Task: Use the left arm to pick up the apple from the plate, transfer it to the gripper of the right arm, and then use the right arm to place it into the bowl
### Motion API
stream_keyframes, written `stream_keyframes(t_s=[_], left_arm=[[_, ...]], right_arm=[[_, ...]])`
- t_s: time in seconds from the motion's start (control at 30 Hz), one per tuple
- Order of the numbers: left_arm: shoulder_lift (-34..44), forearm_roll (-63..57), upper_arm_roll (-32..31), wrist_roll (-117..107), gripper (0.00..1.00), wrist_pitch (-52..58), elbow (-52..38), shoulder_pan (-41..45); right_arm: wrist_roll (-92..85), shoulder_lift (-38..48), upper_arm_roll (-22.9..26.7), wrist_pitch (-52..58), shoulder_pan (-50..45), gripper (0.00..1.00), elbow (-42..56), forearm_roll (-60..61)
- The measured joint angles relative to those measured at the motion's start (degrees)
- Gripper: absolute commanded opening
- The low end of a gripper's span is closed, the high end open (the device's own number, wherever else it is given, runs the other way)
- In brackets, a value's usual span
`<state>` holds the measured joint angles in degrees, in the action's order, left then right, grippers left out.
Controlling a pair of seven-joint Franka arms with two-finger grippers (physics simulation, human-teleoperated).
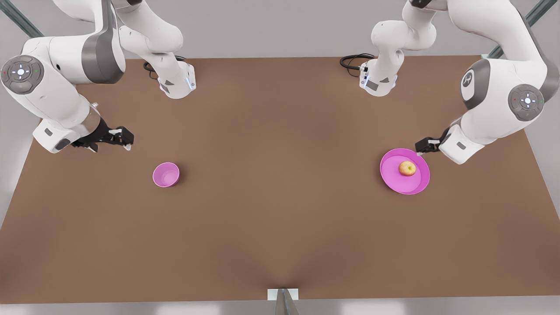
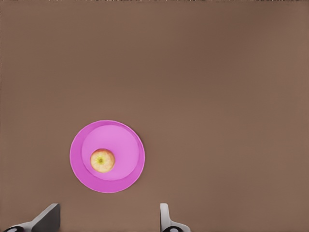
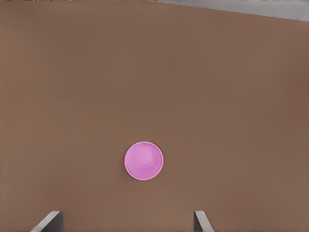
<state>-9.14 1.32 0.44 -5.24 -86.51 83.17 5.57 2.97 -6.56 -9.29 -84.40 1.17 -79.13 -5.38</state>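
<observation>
Front view: left gripper (image 1: 421,148) hangs just beside the plate (image 1: 393,175), the apple (image 1: 407,168) a little ahead of its tips; the right gripper (image 1: 124,141) waits near the bowl (image 1: 166,174).

Left wrist view: fingers (image 2: 165,215) spread wide, apple off-centre, so shift over it, then descend.

Right wrist view: fingers (image 3: 202,221) apart; bowl apparently empty, unobstructed.

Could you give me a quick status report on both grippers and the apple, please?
Left gripper open, above plate's edge. Right gripper open, waiting near small deep pink bowl. Small yellow-red apple on wide shallow pink plate. Nothing obstructing.
</observation>
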Motion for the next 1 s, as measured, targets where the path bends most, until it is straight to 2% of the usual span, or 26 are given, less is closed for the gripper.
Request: stream_keyframes(t_s=[0.1,0.17,0.27,0.37,0.43,0.57,0.73,1.0], left_arm=[[-1.1,-0.2,0.2,0.2,1.0,-1.4,1.8,0.0],[-0.5,0.2,0.4,0.3,1.0,-5.1,10.6,-1.1],[3.4,0.7,0.5,0.5,1.0,-15.6,28.6,-2.1],[4.4,0.9,0.5,1.0,1.0,-27.3,40.9,-2.2],[4.3,0.9,0.5,1.8,1.0,-34.4,45.8,-3.2],[3.3,1.0,0.6,3.4,1.0,-45.3,51.7,-6.5],[-0.8,1.1,0.6,6.3,1.0,-55.1,54.5,-9.6],[-5.3,1.1,0.7,9.7,1.0,-62.1,54.8,-10.1]], right_arm=[[0.2,0.0,0.0,-0.7,0.1,1.0,0.0,0.0],[0.3,0.0,0.0,-0.9,0.1,1.0,0.0,0.0],[0.4,0.0,-0.1,-1.2,0.0,1.0,0.0,0.0],[0.5,0.0,0.0,-1.4,-0.1,1.0,0.0,0.0],[0.6,0.0,0.0,-1.5,0.0,1.0,0.0,0.0],[0.7,0.0,0.0,-1.6,0.1,1.0,0.0,0.0],[0.8,0.0,0.0,-1.6,0.1,1.0,0.0,0.0],[0.9,0.0,0.0,-1.7,0.0,1.0,0.0,0.0]])
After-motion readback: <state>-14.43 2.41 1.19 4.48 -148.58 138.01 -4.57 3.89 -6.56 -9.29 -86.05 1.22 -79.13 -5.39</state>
